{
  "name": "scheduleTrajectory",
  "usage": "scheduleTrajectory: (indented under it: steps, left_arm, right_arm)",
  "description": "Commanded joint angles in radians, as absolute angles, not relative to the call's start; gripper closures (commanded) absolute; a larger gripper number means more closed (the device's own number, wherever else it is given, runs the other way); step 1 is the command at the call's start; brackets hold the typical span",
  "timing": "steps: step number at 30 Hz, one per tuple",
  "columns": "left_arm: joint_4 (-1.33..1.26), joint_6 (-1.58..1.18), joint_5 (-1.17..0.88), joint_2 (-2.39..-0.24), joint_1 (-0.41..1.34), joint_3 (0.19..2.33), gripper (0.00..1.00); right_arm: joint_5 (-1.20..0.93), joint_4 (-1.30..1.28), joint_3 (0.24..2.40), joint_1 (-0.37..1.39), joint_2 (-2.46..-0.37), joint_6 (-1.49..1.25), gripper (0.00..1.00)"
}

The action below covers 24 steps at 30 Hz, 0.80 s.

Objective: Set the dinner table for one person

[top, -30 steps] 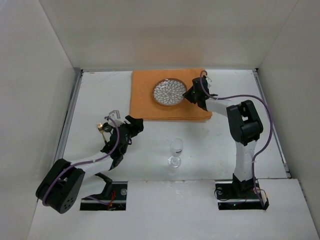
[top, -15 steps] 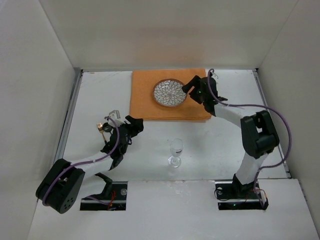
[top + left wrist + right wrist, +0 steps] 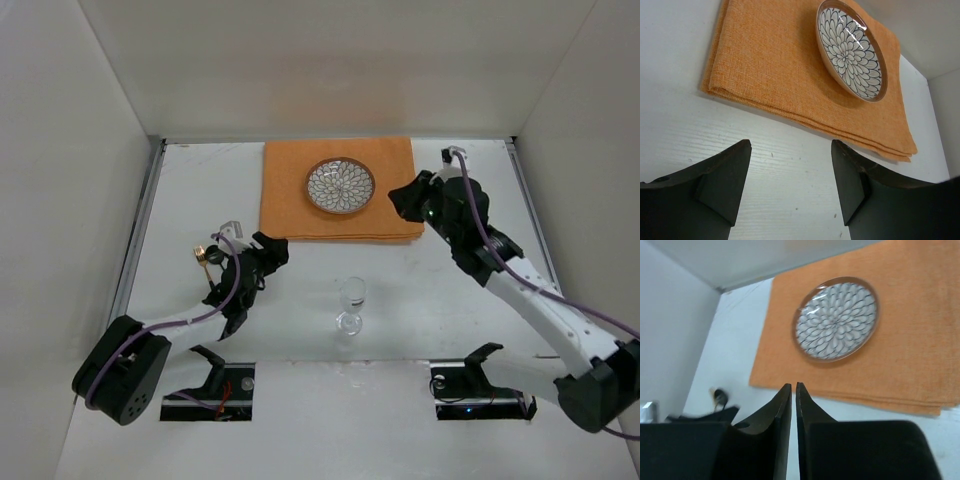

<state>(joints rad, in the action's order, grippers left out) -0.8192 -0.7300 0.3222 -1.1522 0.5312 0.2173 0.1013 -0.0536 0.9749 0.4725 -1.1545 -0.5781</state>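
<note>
Top external shows a glass (image 3: 351, 300), likely fragile, best taken by its stem; right hand (image 3: 793, 386) clenched empty, left hand (image 3: 790, 150) released.

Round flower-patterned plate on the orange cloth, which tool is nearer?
Right. The right tool hangs just right of the round flower-patterned plate; the left tool is farther, past the orange cloth's near-left corner.

- plain matte white panel wall on the left (image 3: 70, 150); a matching far wall (image 3: 340, 60) and right wall (image 3: 590, 120) close in the space on three sides
- large flat white tabletop (image 3: 190, 180) forms the base of the enclosure; thin metal rails (image 3: 138, 235) run along its left and right edges
- flat white board (image 3: 340, 420) covers the near strip
- light even and soft; shadows faint
</note>
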Motion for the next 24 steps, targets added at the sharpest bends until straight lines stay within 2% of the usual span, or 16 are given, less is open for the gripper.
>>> scheduleTrajectory:
  steps: [1,3,9,13,24]
  left_arm:
    - [-0.865,-0.739,0.334,-1.164,0.538,0.216,0.37]
    - [-0.865,-0.739,0.333,-1.167,0.536,0.218,0.37]
    - [-0.857,-0.742,0.334,-1.146,0.525,0.212,0.37]
    - [-0.865,-0.752,0.325,-1.177,0.524,0.216,0.37]
    - [-0.856,-0.753,0.321,-1.170,0.518,0.216,0.37]
  right_arm:
    - [0.120,-0.294,1.049,0.559,-1.046,-0.460,0.86]
    - [0.150,-0.398,1.072,0.629,-1.003,-0.433,0.83]
    - [0.256,-0.694,1.150,0.843,-0.992,-0.400,0.54]
    - [0.327,-0.845,1.241,0.981,-1.041,-0.382,0.43]
    - [0.307,-0.939,1.319,1.090,-1.134,-0.357,0.46]
